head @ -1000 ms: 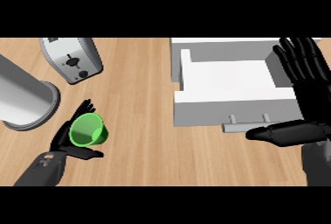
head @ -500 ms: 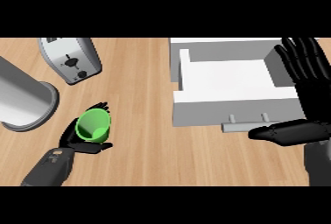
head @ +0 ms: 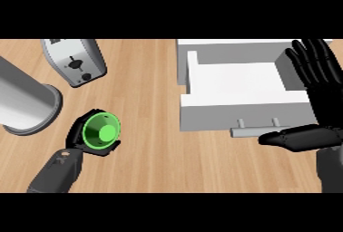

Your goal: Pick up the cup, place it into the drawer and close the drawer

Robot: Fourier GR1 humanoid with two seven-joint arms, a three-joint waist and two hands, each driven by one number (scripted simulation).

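Cup, green, lower left of the frame: held in the left hand, whose fingers curled round its rim, mouth facing up, apparently lifted for carrying. Drawer, white, upper right: pulled open, its handle toward the viewer, ready to receive the cup. Right hand, far right: fingers straight, resting. Toaster and steel cylinder, upper left, well apart from the drawer.

The cup lies left of the drawer, with the toaster behind it (canister further left).
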